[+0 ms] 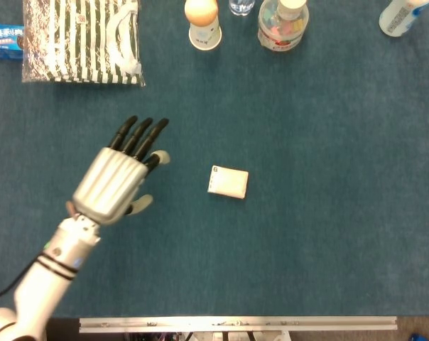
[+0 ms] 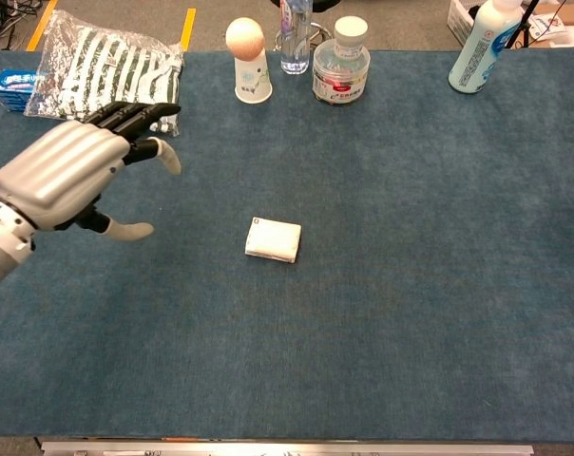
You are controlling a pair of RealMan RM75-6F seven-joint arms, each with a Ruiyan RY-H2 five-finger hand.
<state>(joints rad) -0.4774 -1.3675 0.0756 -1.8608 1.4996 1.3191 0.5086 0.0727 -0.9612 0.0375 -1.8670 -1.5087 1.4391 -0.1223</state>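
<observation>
A small white flat packet (image 1: 228,182) (image 2: 273,239) lies alone on the blue table cloth (image 1: 328,213), near the middle. My left hand (image 1: 117,177) (image 2: 68,171) hovers to the left of it, well apart, raised above the cloth. Its fingers are spread and it holds nothing. The right hand shows in neither view.
Along the far edge stand a striped bag (image 1: 81,39) (image 2: 106,71), a blue pack (image 1: 4,41), a paper cup with an egg-like ball (image 1: 203,23) (image 2: 250,59), a clear bottle (image 2: 296,36), a lidded jar (image 1: 283,25) (image 2: 340,61) and a white bottle (image 1: 400,15) (image 2: 482,45).
</observation>
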